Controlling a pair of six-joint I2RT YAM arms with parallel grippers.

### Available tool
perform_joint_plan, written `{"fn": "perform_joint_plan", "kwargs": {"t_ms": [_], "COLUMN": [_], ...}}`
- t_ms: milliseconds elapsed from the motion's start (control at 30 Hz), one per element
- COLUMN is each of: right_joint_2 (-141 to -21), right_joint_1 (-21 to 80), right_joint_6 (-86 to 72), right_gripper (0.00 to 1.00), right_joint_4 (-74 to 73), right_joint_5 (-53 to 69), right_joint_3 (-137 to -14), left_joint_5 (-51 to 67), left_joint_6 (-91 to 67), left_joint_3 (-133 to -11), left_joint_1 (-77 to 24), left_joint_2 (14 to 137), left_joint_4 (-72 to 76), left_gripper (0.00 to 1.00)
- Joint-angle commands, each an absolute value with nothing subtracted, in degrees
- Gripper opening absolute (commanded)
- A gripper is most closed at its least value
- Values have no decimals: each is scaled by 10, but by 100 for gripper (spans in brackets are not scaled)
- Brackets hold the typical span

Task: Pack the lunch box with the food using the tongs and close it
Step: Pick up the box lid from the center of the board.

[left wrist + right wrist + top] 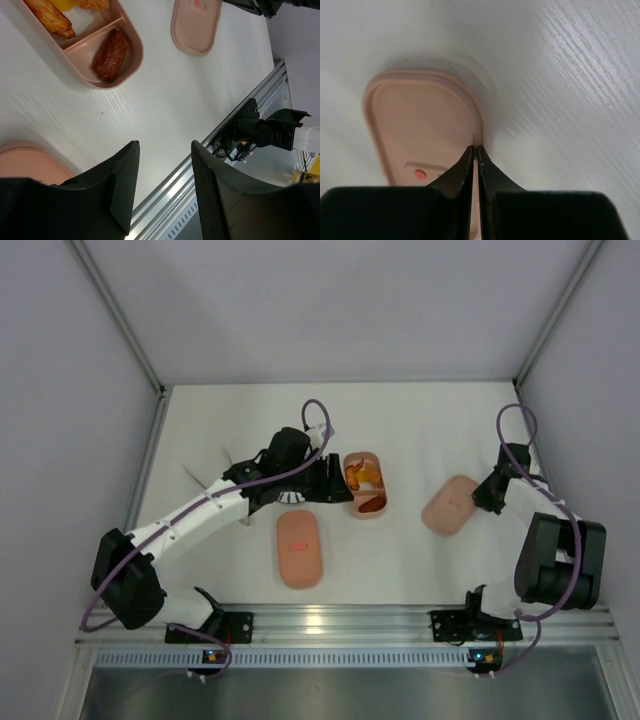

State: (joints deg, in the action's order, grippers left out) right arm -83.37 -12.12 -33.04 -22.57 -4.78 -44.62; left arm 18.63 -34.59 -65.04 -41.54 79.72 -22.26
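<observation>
Top external view is showing the food tray (384, 480) sitting mid-desk (420, 430), the left tool (335, 488) hovering beside it, and the right tool (486, 496) working at the edge of the spotted lid (449, 505). Left wrist view is showing the left tool (162, 150) standing half-wide, holding nothing. Right wrist view is showing the right tool (475, 150) pinching narrow on the lid's rim. Judging by the filled tray, closing is getting underway; next, the lid is needing lifting, carrying level and aligning over the tray. Tongs are partly showing.
</observation>
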Motion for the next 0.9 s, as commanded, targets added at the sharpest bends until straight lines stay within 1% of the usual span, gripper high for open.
{"fn": "perform_joint_plan", "kwargs": {"t_ms": [0,200,467,567,700,733,833,867], "right_joint_2": [-786,-732,-703,-700,-700,-700,-700,-701], "right_joint_1": [-113,-103,-99,-91,-85,-85,-84,-83], "right_joint_6": [-323,-316,-307,-307,-308,-308,-312,-314], "right_gripper": [0,0,0,0,0,0,0,0], "right_joint_4": [-249,-276,-292,-293,-294,-294,-296,-297], "right_joint_5": [-22,-7,-4,-4,-4,-3,-4,-4], "right_joint_3": [-453,-466,-471,-469,-468,-469,-474,-475], "left_joint_5": [196,204,204,193,110,86,60,31], "left_joint_6": [-355,-368,-383,-376,-360,-359,-344,-331], "left_joint_3": [-653,-652,-651,-663,-698,-703,-741,-750], "left_joint_1": [-422,-425,-434,-456,-545,-556,-594,-604], "left_joint_2": [808,829,843,859,898,906,953,964], "left_joint_4": [-181,-167,-152,-146,-153,-141,-135,-134], "left_gripper": [51,51,50,51,53,54,55,56]}}
